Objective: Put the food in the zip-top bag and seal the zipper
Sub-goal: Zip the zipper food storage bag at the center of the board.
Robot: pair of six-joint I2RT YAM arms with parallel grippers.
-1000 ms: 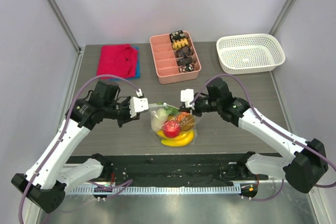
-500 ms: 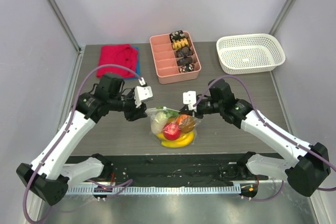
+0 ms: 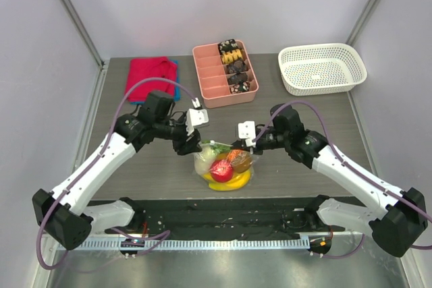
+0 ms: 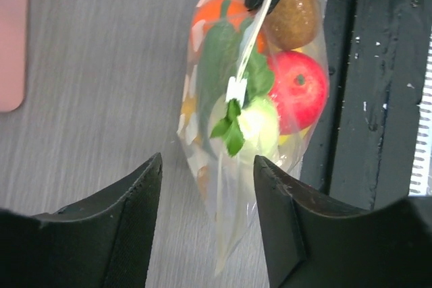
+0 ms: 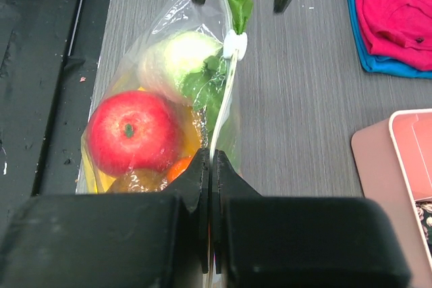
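Right wrist view showed the right fingers [image 5: 196, 187] clamped on the thin pale zipper strip [image 5: 226, 92] of the clear dotted plastic zip-top bag [image 5: 155, 32], colourful plastic fruit [image 5: 131, 133] inside; the left fingers [image 4: 128, 220] stood apart, the bag's end between them.

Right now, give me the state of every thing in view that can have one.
zip-top bag: filled, held by its mouth edge.
food: inside the bag; a green leaf seems to poke out.
zipper: sealed or not, cannot tell.
left gripper: open, astride the bag's edge.
right gripper: shut on the bag's mouth edge.
pink tray: right compartments hold snacks.
cloths: folded, red on blue.
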